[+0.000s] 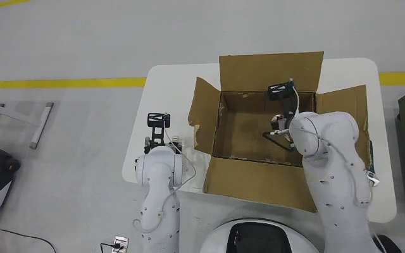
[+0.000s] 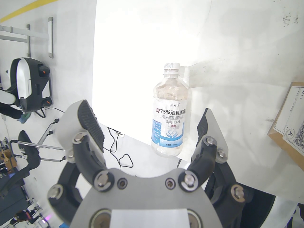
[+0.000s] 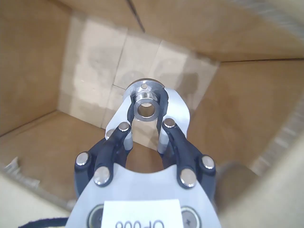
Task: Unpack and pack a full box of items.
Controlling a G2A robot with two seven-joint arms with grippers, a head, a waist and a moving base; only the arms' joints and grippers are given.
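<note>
The right gripper's (image 3: 147,100) jaws pinch a slick metal flange (image 3: 145,113) inside the box (image 3: 35,48) and might drop it, while the left gripper's (image 2: 144,110) open jaws could topple the bottle (image 2: 169,124) off the tabletop (image 2: 225,48) edge.

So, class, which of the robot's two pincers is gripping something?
The right pincer, down inside the cardboard box, shut on a metal flanged part. The left pincer is open, not touching the bottle.
</note>
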